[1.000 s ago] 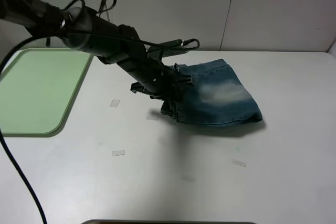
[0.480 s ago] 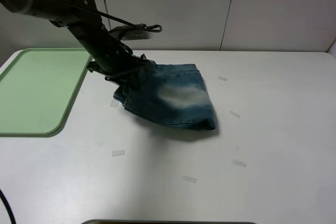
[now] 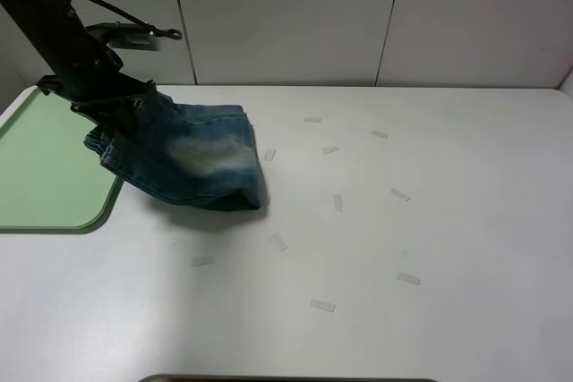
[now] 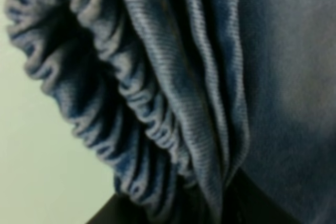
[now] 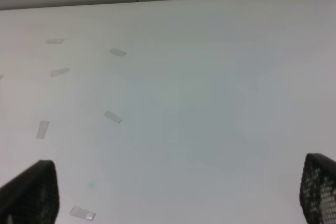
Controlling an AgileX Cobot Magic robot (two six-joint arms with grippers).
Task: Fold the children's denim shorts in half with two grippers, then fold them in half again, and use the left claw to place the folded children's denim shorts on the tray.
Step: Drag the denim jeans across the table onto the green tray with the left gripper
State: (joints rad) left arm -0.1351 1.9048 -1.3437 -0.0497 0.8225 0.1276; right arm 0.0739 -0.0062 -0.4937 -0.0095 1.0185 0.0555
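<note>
The flat pale green plastic tray [image 3: 45,176] with rounded corners and a low raised rim lies at the left end of the white table [image 3: 430,239], and everything else is placed from it. Above the tray's far right corner the bulky black left arm slants down from the upper left, and its black left gripper [image 3: 125,109] is clamped on the gathered waistband end of the small blue washed-denim children's shorts [image 3: 183,158]. The jaws stand only narrowly apart, pinched on the thick stack of folded layers. In the left wrist view the ruffled elastic waistband [image 4: 142,129] and the stacked denim folds fill nearly the whole picture, with pale green showing behind them, so that end of the shorts hangs over the tray.

The shorts are a folded bundle, raised at the gripped end and sloping down to the right of the tray. Their left edge overlaps the tray's right rim, while the larger part, with a pale faded patch [image 3: 208,157] on top, lies over bare table just beside the tray. Whether the low right end touches the table cannot be told for sure, though a shadow sits close under it.

Further right of the tray, well apart from it, small strips of clear tape [image 3: 322,305] are scattered over the table.

The right gripper [image 5: 173,203] appears only in its wrist view: two black mesh-faced fingertips [image 5: 31,192] stand spread wide apart, with nothing between them, above bare table and tape strips.
</note>
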